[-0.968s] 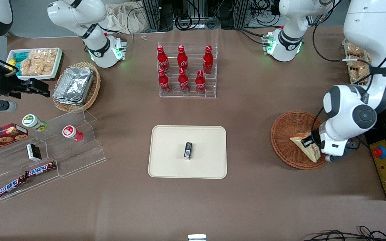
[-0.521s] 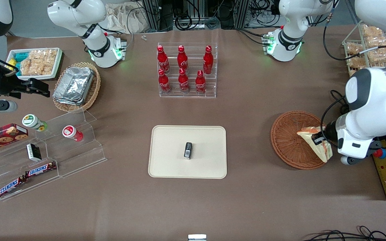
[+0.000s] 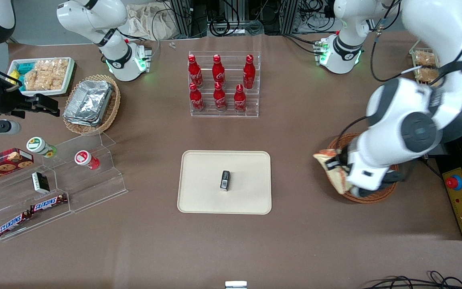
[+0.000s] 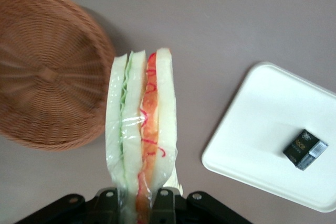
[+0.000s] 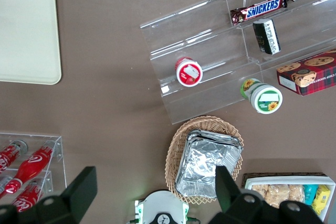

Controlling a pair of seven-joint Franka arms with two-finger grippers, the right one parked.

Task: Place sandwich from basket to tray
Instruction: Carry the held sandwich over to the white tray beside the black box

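Sandwich clamped in gripper, lifted out of basket; carry to tray & release left.

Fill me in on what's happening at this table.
The left arm's hand is shut on the sandwich, holding it in the air at the edge of the basket, on the side toward the tray. The tray holds only a small dark box. The sandwich is not yet over it.
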